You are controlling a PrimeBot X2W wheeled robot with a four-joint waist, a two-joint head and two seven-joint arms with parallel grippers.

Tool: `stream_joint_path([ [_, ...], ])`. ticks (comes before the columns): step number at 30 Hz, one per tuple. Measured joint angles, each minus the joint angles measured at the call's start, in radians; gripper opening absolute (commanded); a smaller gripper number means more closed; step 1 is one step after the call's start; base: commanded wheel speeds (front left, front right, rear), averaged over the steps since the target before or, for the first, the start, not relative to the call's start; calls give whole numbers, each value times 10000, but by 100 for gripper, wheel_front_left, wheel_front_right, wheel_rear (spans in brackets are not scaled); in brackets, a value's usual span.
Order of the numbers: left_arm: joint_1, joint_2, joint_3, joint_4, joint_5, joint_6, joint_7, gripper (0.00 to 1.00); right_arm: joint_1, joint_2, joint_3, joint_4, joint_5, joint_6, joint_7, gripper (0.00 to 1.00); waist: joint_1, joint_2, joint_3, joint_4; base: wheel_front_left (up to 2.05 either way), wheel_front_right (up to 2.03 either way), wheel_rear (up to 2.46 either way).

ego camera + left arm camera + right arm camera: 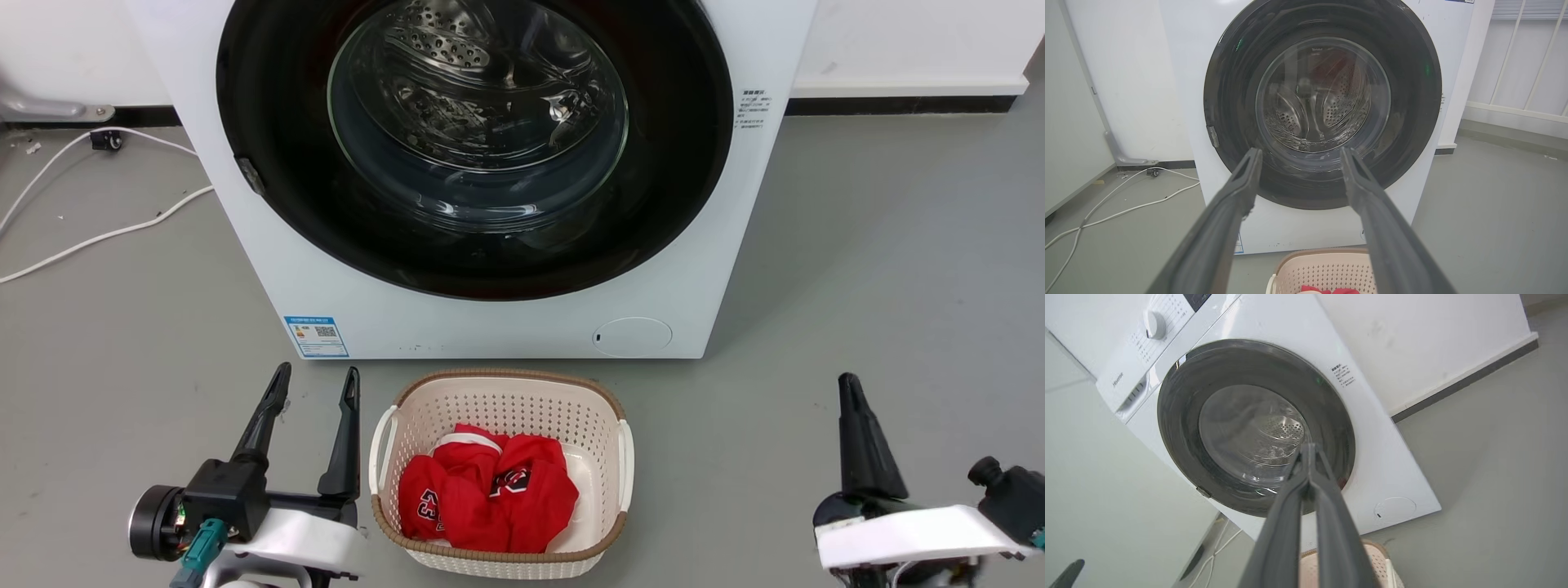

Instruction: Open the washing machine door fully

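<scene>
The white washing machine (457,314) (1184,65) (1384,457) stands in front of me. Its round glossy black door (269,98) (1229,81) (1180,400) lies flat against the front, shut, and the steel drum shows through the glass centre. A small latch tab (251,175) (1213,136) sits on the door's left rim. My left gripper (314,384) (1299,157) is open at the lower left, well short of the machine, with nothing between its fingers. At the lower right my right gripper (847,385) (1309,448) is shut and holds nothing.
A beige perforated basket (498,388) (1323,261) with red clothes (490,490) sits on the grey floor between the arms, just before the machine. White cables (98,237) (1118,204) trail on the floor at the left. Bare floor lies to the right.
</scene>
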State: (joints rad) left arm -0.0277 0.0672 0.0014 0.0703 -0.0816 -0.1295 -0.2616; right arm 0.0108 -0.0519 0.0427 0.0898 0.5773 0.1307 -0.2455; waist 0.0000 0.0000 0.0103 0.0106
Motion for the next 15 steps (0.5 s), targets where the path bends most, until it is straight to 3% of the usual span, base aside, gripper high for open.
stream_joint_path([
  [3,0,-4,21,0,-10,0,0,100,-174,17,372,88,3175,2,-142,0,-1,0,34,-19,0,0,0],
  [7,-1,-10,54,-17,-33,0,0,100,-589,25,56,67,7373,0,-180,0,-1,0,113,-45,0,0,0],
  [11,-71,-21,86,-73,-111,0,0,100,-1276,25,-90,414,9831,0,-180,0,0,0,282,-64,0,0,0],
  [15,-279,-33,127,-186,-198,-2,-2,100,-2441,29,-61,953,10901,0,-180,0,0,0,548,-88,0,0,0],
])
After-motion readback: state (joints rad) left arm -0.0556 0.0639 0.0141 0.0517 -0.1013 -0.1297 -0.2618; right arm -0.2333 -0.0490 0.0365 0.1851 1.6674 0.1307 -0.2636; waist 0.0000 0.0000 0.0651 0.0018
